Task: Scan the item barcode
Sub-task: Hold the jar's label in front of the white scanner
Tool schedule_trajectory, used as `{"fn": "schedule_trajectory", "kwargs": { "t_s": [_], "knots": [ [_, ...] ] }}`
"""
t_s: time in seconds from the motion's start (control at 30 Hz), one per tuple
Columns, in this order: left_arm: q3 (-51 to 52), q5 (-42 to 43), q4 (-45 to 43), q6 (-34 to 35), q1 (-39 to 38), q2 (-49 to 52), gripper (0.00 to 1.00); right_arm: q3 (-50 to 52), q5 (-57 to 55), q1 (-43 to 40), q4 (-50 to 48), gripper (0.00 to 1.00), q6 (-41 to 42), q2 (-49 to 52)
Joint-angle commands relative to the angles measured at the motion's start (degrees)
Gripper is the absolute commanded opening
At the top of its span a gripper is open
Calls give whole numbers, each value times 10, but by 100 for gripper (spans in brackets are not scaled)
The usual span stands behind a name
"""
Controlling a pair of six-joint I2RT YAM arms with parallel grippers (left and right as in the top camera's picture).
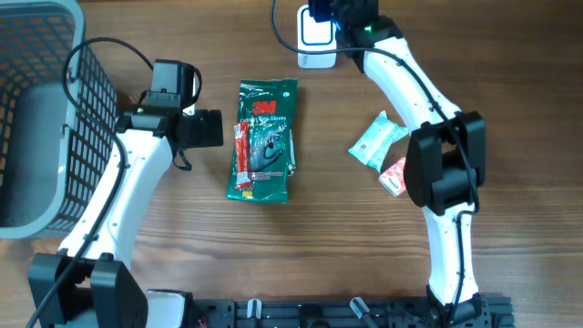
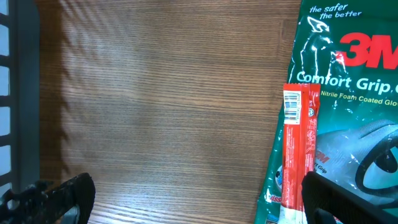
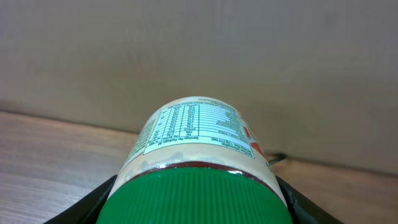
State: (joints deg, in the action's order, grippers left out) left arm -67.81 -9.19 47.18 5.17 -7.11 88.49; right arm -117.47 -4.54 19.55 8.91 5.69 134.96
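Overhead: a green glove packet (image 1: 264, 141) lies mid-desk (image 1: 364, 264), with a red stick pack (image 1: 242, 157) on its left edge. The left jaws sit just left of the packet, spread wide and holding nothing. The right arm reaches past the packet's upper right corner to a white scanner (image 1: 314, 35).
Left wrist: wide, empty jaws over bare wood, with the packet at right.
Right wrist: the jaws clamp a green-lidded jar (image 3: 193, 130) (nutrition label facing up).
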Motion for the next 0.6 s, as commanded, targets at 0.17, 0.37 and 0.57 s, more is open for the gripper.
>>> {"fn": "schedule_trajectory", "kwargs": {
  "t_s": [0.17, 0.37, 0.57],
  "knots": [
    [4, -3, 0, -4, 3, -3, 100, -10, 7, 2, 9, 5, 34, 35],
    [4, -3, 0, -4, 3, -3, 100, -10, 7, 1, -12, 4, 35, 26],
    [4, -3, 0, -4, 3, -3, 100, -10, 4, -16, 3, 4, 35, -83]
  ]
}}
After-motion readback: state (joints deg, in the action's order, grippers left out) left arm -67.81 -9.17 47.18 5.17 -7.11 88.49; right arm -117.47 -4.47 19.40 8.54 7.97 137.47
